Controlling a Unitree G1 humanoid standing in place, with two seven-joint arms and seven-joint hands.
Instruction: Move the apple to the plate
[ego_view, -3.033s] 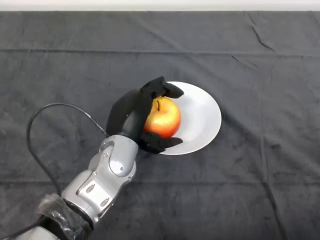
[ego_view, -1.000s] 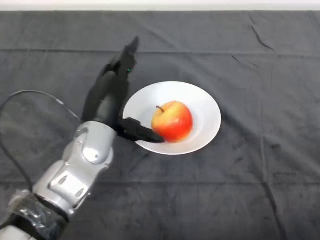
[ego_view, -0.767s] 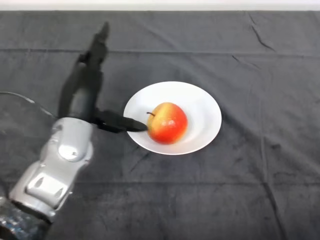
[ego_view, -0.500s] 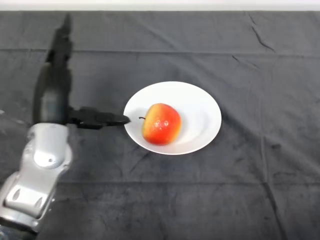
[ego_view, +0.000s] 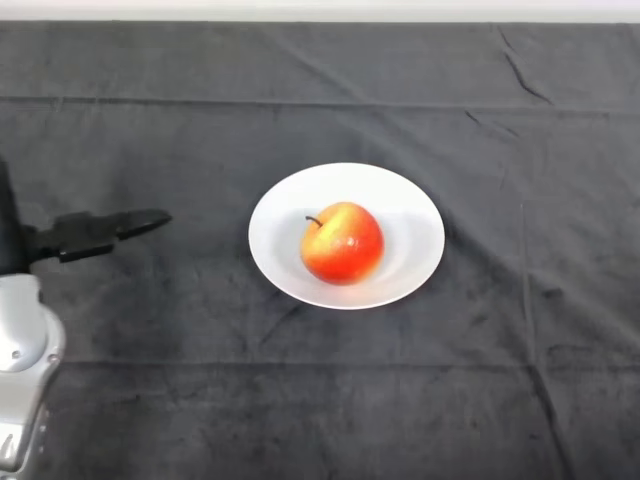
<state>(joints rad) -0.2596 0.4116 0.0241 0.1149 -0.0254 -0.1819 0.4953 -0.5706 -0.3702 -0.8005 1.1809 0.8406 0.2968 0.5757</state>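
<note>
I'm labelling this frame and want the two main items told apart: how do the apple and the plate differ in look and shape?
The apple is red with yellow patches; the plate is plain white. The apple is rounded and stands up with a dark stem; the plate is a shallow, wide disc. The apple is the smaller and lies inside the plate, a little left of its middle. Both are round in outline and rest untouched on the dark cloth.

Light: bright and even, seemingly from overhead.
Shadows: soft, thin, hugging the plate (ego_view: 420, 215) rim.
Glare: small highlight on the apple (ego_view: 343, 243).
Cloth (ego_view: 500, 380): creases faintly lit.
</note>
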